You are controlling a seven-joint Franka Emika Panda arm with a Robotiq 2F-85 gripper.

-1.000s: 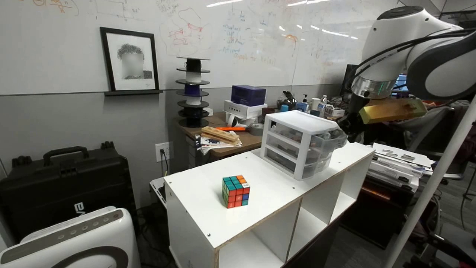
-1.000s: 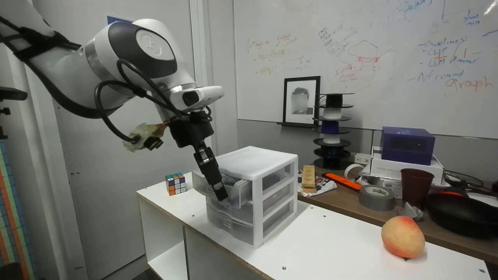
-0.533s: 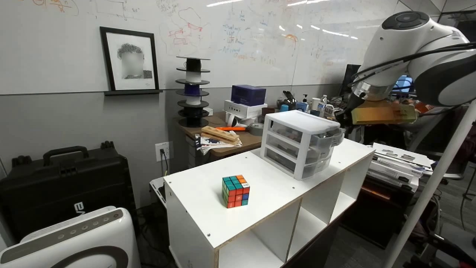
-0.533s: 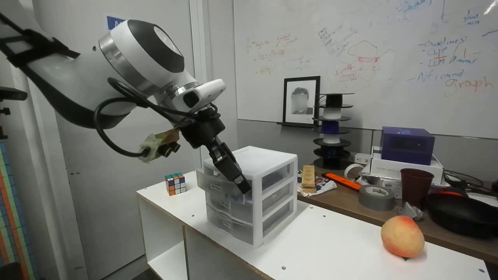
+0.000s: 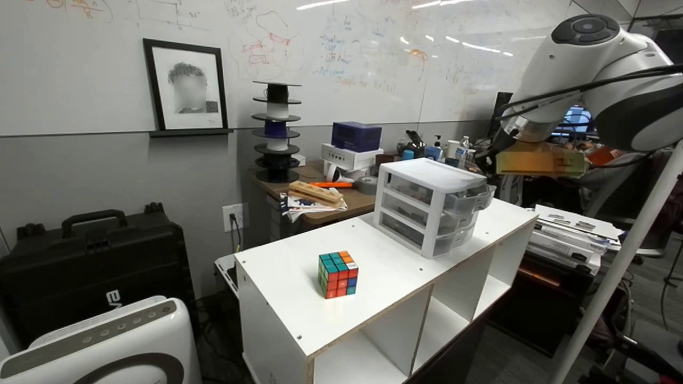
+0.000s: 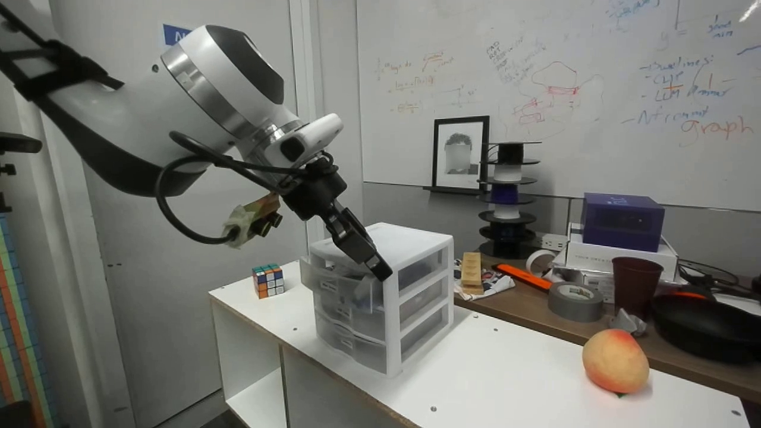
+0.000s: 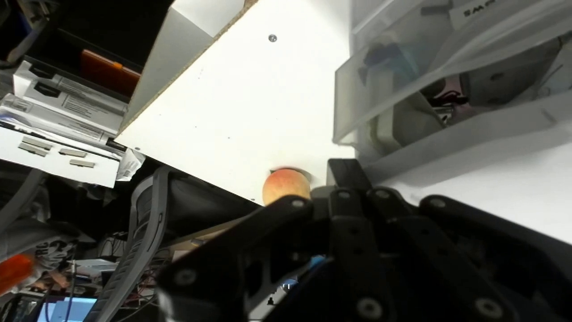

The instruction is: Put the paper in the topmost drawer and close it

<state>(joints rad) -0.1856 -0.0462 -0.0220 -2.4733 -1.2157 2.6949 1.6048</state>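
With the hand [image 6: 381, 273] pressed together, nothing held, near the front post of the drawer unit [image 6: 395, 242], the current step is judged to be closing the partly open topmost drawer [image 6: 334, 291]; the next move calls for a straight push on its front, provided loading is confirmed. Hand-to-drawer contact cannot be verified, and the contents [image 7: 452, 96] are obscured by translucent plastic and cut off in the wrist view. A crumpled paper [image 6: 628, 324] lies on the brown surface [image 6: 523, 315] beside the maroon cup [image 6: 637, 285]; if this is the task piece, which cannot be established, fetch it first.
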